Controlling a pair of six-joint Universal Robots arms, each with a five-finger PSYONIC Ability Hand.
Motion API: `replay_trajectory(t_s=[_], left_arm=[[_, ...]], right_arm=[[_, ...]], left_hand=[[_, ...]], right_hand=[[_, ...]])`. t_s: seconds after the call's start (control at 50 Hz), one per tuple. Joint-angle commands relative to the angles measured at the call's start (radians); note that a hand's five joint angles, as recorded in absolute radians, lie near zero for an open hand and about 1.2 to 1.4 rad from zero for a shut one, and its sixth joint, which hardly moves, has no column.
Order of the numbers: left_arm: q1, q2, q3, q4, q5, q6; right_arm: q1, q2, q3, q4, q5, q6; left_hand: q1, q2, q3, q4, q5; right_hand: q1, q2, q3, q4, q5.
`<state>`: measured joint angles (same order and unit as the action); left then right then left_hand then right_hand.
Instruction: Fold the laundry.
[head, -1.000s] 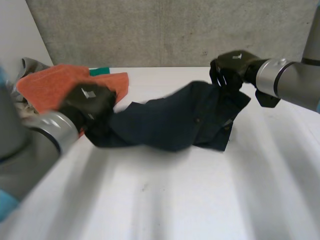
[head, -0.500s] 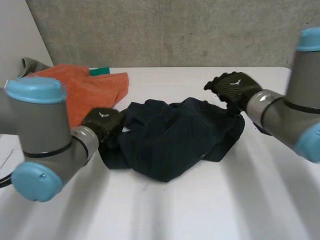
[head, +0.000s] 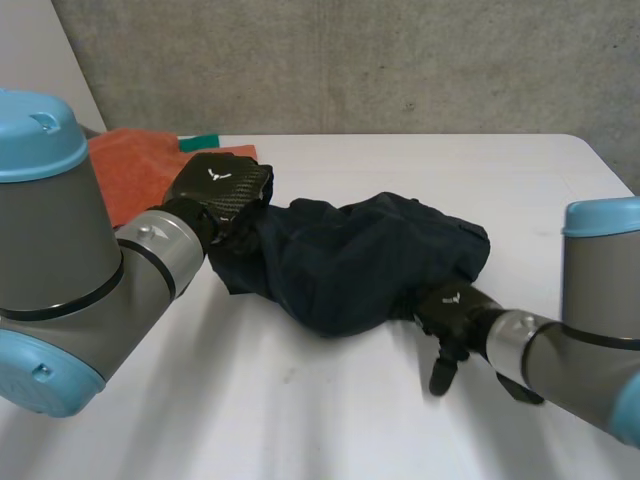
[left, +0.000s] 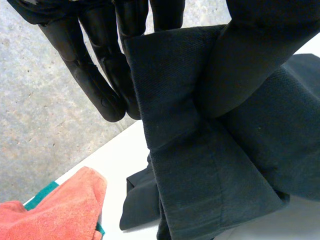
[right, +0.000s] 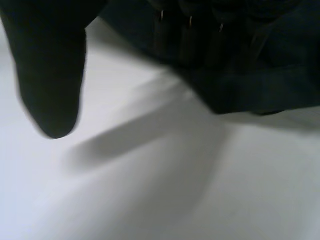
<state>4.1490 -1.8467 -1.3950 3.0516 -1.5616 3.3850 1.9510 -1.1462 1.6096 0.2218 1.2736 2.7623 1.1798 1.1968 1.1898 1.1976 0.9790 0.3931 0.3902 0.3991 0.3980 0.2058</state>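
Note:
A dark navy garment (head: 360, 260) lies bunched in a heap at the middle of the white table (head: 300, 420). My left hand (head: 220, 190) is at the garment's left end, raised a little off the table. In the left wrist view its fingers (left: 100, 75) and thumb pinch a folded band of the cloth (left: 200, 165), which hangs down from the grip. My right hand (head: 452, 308) rests at the heap's near right edge. In the right wrist view its thumb (right: 50, 75) stands well apart from the fingers (right: 190, 30), which lie straight against the cloth's edge (right: 270, 75).
An orange towel (head: 130, 170) lies at the back left, just behind my left hand, with a green cloth (head: 198, 143) beside it. The towel (left: 45, 215) also lies to the left of the hanging cloth in the left wrist view. A concrete wall stands behind the table.
My right hand let go of the garment's far right end and swung round to its near right edge. My left hand moved its end a little to the right. The garment went from stretched out to bunched.

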Motion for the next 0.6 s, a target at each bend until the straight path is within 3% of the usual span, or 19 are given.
replay_trajectory(t_s=[0.02,0.14,0.44,0.52,0.6], left_arm=[[0.017,-0.040,0.011,0.015,-0.008,0.020],[0.030,-0.084,0.042,0.016,-0.008,0.037],[0.049,-0.246,0.249,-0.016,-0.038,0.056],[0.049,-0.276,0.290,-0.047,-0.054,0.053],[0.051,-0.292,0.310,-0.071,-0.058,0.050]], right_arm=[[0.055,0.129,-0.105,-0.324,0.176,0.031],[0.091,0.201,-0.166,-0.430,0.202,0.013],[0.111,0.424,-0.457,-0.435,0.234,-0.053],[0.115,0.470,-0.517,-0.438,0.243,-0.053],[0.109,0.480,-0.551,-0.438,0.265,-0.046]], left_hand=[[0.217,0.199,0.207,0.199,0.243],[0.217,0.199,0.207,0.199,0.243],[0.217,0.199,0.207,0.199,0.243],[0.217,0.199,0.207,0.199,0.243],[0.217,0.199,0.207,0.199,0.243]], right_hand=[[-0.172,-0.169,-0.178,-0.176,-0.159],[-0.104,-0.101,-0.110,-0.109,-0.091],[0.269,0.271,0.263,0.264,0.281],[0.512,0.515,0.506,0.507,0.525],[1.002,1.005,0.996,0.997,1.015]])
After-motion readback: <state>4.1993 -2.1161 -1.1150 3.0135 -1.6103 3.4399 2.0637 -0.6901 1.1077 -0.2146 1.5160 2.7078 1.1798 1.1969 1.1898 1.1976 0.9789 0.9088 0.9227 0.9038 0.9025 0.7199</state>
